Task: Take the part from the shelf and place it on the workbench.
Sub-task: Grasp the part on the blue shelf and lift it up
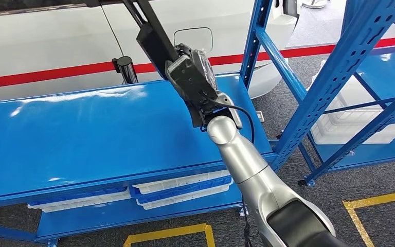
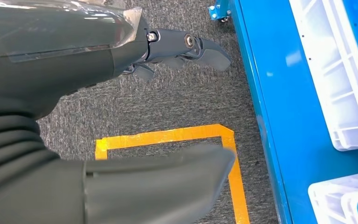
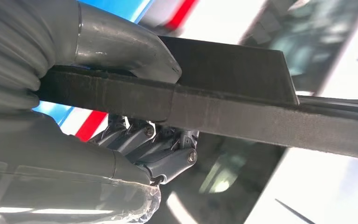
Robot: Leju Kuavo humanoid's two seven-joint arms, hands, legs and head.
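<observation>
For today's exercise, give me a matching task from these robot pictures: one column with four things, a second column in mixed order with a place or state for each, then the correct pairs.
Things
1. black part
2. left hand
3. white trays
4. yellow tape

Places or states
A. stuck on the grey carpet
B. on the lower shelf under the blue workbench
C. held in the right hand, above the workbench
D. holding nothing, hanging over the floor

Pairs: 1-C, 2-D, 3-B, 4-A

Long black part (image 1: 151, 38), tilted, held above the blue workbench (image 1: 82, 134).
</observation>
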